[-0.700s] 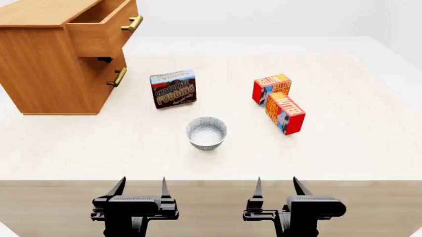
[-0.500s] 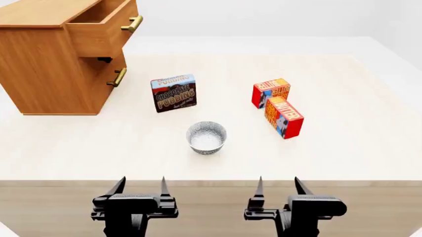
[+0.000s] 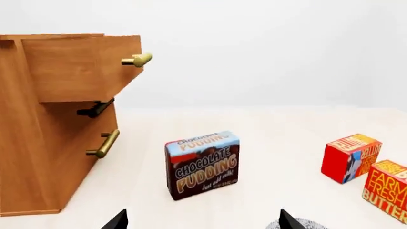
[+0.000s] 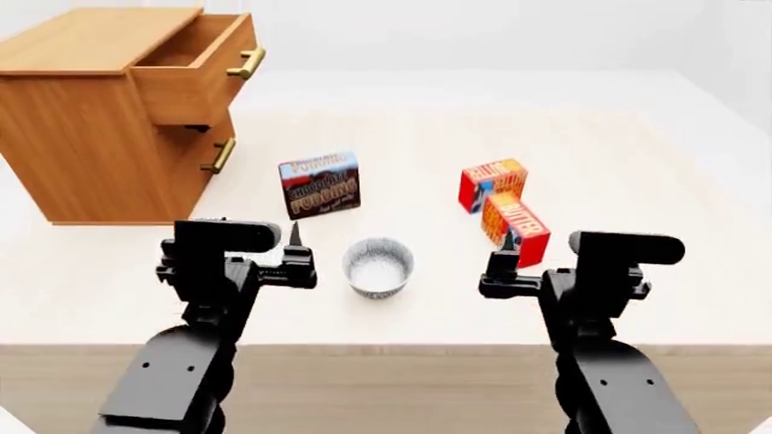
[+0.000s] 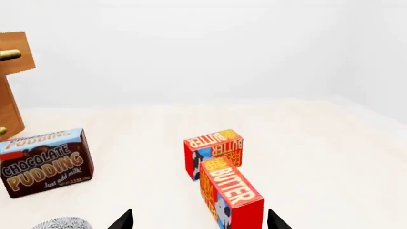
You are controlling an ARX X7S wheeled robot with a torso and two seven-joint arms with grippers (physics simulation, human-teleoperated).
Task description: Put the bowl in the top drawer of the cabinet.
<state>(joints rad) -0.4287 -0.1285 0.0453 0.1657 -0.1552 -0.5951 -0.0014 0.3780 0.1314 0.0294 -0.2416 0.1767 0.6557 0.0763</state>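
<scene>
A: What did we record for the large items?

B: We logged the table (image 4: 675, 181) as the support surface. The cabinet (image 4: 85, 136) stood at its far left. The top drawer (image 4: 193, 68) was pulled out toward the right, its brass handle facing right; the lower drawer (image 4: 208, 161) was closed.

A: And the arms?

B: We saw the left gripper (image 4: 253, 242) near the table's front edge, left of the bowl, and the right gripper (image 4: 531, 249) on the bowl's right. On both, the fingertips stood spread apart with nothing between them.

A: Where was the bowl?

B: The bowl (image 4: 378, 267) sat upright on the table between the two grippers, touching neither, well apart from the cabinet. In the left wrist view only its rim showed.

A: Other objects?

B: The pudding box (image 4: 320, 184) stood just beyond the bowl. Two butter boxes lay to the right: the farther one (image 4: 494, 183) just beside the nearer one (image 4: 516, 226).
</scene>
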